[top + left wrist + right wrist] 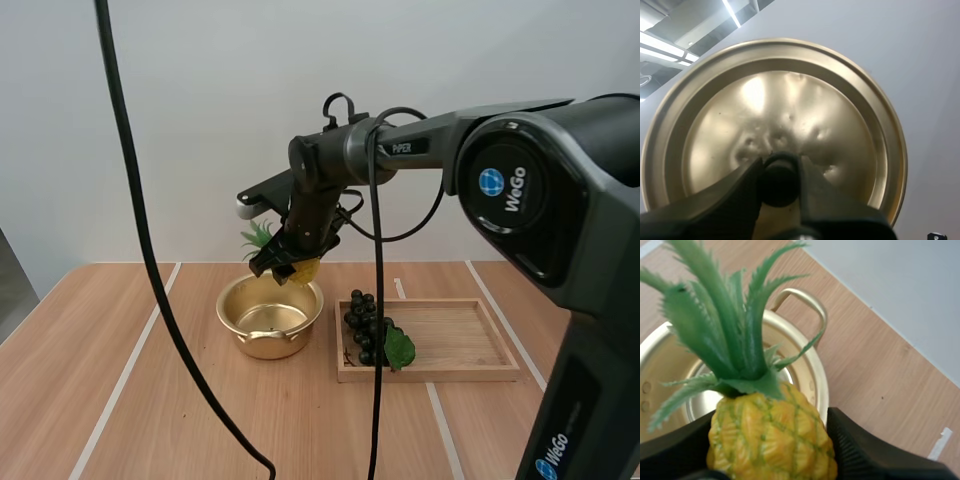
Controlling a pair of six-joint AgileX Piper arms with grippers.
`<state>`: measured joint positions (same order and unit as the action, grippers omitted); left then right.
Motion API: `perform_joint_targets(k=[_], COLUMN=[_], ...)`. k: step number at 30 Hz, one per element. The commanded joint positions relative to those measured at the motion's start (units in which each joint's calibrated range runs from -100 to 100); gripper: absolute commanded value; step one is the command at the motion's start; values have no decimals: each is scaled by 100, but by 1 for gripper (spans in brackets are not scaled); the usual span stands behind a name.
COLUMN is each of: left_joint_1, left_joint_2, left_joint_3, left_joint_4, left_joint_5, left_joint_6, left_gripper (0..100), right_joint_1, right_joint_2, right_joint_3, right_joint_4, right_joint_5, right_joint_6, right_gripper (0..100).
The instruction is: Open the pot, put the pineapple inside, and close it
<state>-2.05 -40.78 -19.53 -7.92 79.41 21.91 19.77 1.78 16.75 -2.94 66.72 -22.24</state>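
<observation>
Right gripper (287, 262) clamped on yellow plastic pineapple (771, 440), green crown out, over the far rim of the open round gold metal pot (270, 345). Left gripper (781, 170) pinches the black knob (780, 186) of the round gold lid (790, 100). Wooden tray (450, 345) just beside pot's right edge.

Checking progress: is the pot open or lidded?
Open: the pot shows its bare interior, and the left tool holds the lid.
</observation>
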Motion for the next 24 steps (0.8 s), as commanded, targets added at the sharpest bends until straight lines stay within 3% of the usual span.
perform_joint_targets(k=[1, 24], left_joint_1=[19, 19], left_joint_2=[4, 15], left_joint_3=[-47, -47], left_joint_4=[-1, -11], left_joint_5=[205, 395], left_joint_6=[-15, -15], left_gripper=[0, 0], right_joint_1=[49, 70], right_joint_2=[210, 1198], right_joint_3=[-67, -54], right_joint_4=[-23, 233], right_joint_5=[-98, -464], right_joint_6=[-54, -201], right_gripper=[0, 0])
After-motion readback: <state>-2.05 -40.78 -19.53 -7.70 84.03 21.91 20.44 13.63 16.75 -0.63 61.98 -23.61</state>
